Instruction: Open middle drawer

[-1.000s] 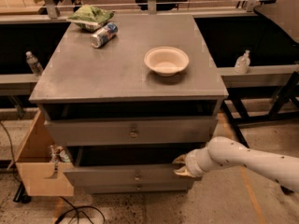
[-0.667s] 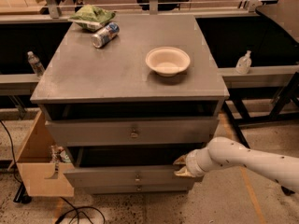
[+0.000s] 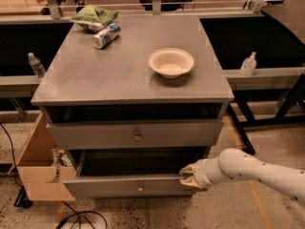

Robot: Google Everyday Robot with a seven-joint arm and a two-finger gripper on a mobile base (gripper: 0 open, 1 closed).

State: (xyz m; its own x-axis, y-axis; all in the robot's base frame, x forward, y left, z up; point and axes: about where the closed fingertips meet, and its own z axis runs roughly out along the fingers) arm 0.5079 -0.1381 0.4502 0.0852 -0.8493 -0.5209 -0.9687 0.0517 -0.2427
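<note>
The grey cabinet (image 3: 128, 75) shows two drawer fronts. The upper one (image 3: 95, 136) has a brass knob and a dark gap above it. Below it, the middle drawer (image 3: 105, 187) is pulled out towards me, its dark inside showing, with a small brass knob (image 3: 140, 187) at the centre. My gripper (image 3: 187, 175), on a white arm (image 3: 252, 173) coming in from the right, rests against the top right edge of the middle drawer's front. A third drawer is not in view.
On the cabinet top stand a cream bowl (image 3: 170, 62), a lying can (image 3: 106, 36) and a green bag (image 3: 93, 17). A cardboard box (image 3: 40, 178) stands at the lower left, with cables (image 3: 76, 218) on the floor. Benches with bottles (image 3: 35, 65) (image 3: 248, 63) flank the cabinet.
The middle drawer has slid a little further out towards me, and my gripper has moved with it. The things on top have not moved.
</note>
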